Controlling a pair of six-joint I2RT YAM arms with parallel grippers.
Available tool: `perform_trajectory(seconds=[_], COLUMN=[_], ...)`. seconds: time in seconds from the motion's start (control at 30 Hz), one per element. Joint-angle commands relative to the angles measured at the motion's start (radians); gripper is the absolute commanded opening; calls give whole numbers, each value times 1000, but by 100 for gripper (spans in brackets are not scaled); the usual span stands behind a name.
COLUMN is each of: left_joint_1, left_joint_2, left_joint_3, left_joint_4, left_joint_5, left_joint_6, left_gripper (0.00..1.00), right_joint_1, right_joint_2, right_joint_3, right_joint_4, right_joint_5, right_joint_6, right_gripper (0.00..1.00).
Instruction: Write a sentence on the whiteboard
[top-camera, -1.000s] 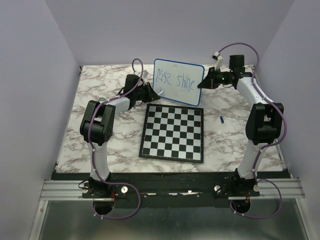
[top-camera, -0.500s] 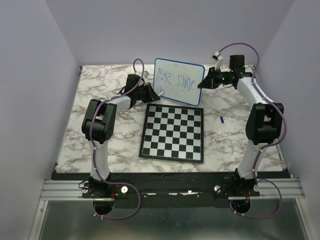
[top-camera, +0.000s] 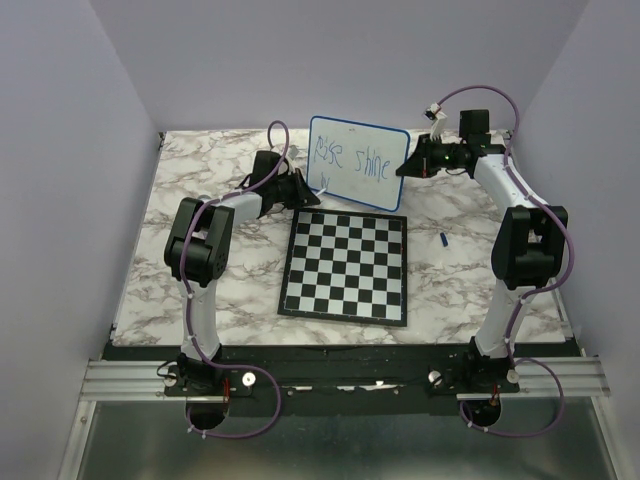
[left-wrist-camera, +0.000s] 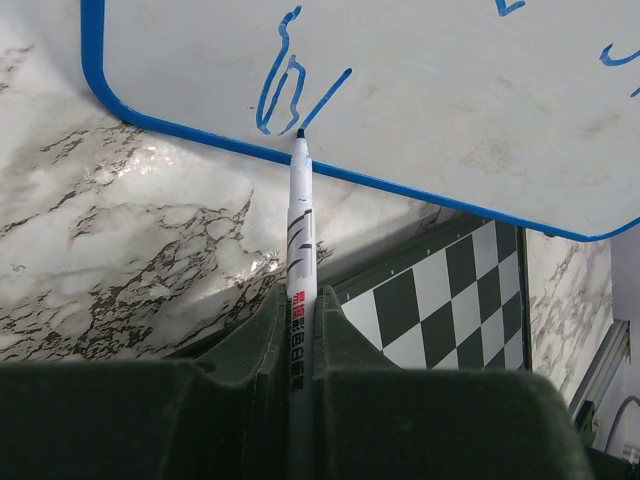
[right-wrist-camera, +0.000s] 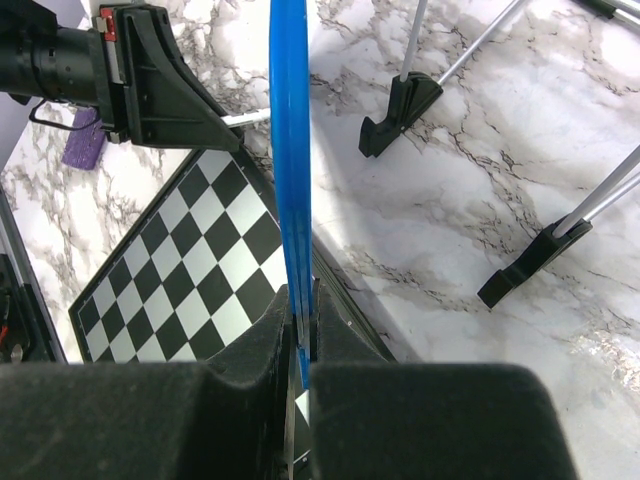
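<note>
The left gripper is squeezing a white marker between its nearly closed fingers, with the marker pointing straight out from the jaws. The marker's dark tip is touching the whiteboard close to its lower blue rim, near the lower left corner, at the foot of a short blue stroke. The right gripper is pinching the board's right edge, its fingers almost together on the thin blue rim, which is running edge-on between them. The whiteboard is standing up at the far side of the marble table, just beyond the chessboard, and is held by the right gripper. The sentence is showing in blue across the board's upper part, with a few fresh strokes beginning below it on the left.
</note>
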Motion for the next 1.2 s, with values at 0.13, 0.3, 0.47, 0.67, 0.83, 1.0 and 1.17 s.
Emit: perform_trajectory(seconds=[0.13,0.3,0.47,0.67,0.83,1.0,1.17], left_joint_1=[-1,1,-1,-1,-6,-12,-18], left_joint_2=[21,18,19,24,30,35,33], left_joint_3=[30,49,56,64,76,90,99], left_joint_4=[-8,-8,-5,-1,-1,-2,-7], left_joint_5=[1,1,5,13,27,36,47], left_joint_6=[10,5,-1,-9,-12,-15,-15], left_gripper=[0,0,0,0,0,0,0], right_joint_1=[-3,-3,-3,-3,-3,-3,-3], right_joint_2=[9,9,9,7,7,9,7], right_joint_3=[-8,-8,-9,-8,-8,-8,-8], right_joint_4=[25,25,26,25,26,26,25], right_joint_5=[-38,-38,-38,-38,-40,-38,-37], right_joint_6=[-16,-18,-18,-18,-18,-18,-18], right_gripper=[0,0,0,0,0,0,0])
